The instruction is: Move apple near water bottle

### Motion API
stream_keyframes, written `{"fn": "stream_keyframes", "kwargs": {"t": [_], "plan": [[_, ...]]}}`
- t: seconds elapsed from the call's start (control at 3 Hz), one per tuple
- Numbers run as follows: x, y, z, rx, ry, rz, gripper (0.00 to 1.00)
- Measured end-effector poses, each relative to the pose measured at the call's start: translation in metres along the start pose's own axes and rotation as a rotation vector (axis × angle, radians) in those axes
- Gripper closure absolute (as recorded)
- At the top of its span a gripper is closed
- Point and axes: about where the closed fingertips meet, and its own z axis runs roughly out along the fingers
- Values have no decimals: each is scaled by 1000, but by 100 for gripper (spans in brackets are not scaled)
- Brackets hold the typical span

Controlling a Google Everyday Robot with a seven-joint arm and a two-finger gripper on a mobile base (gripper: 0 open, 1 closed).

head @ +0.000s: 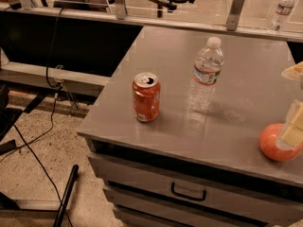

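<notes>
The red-orange apple (275, 144) sits on the grey table (165, 126) near its front right corner. My gripper (293, 135) comes in from the right edge of the camera view, low over the apple's right side and partly covering it. The tall clear water bottle (205, 74), with a white cap and a white, blue and red label, stands upright mid-table, to the left of the apple and further back, well apart from it.
An orange-red soda can (146, 97) stands upright left of the water bottle. A small clear bottle (283, 9) stands on the far counter behind a rail. The table has a drawer (188, 192) below its front edge. Cables lie on the floor at left.
</notes>
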Motion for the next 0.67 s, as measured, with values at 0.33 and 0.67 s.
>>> {"fn": "stream_keyframes", "kwargs": {"t": [0.33, 0.67], "plan": [[28, 5, 18, -19, -57, 42, 0], [41, 10, 27, -31, -103, 65, 0]]}}
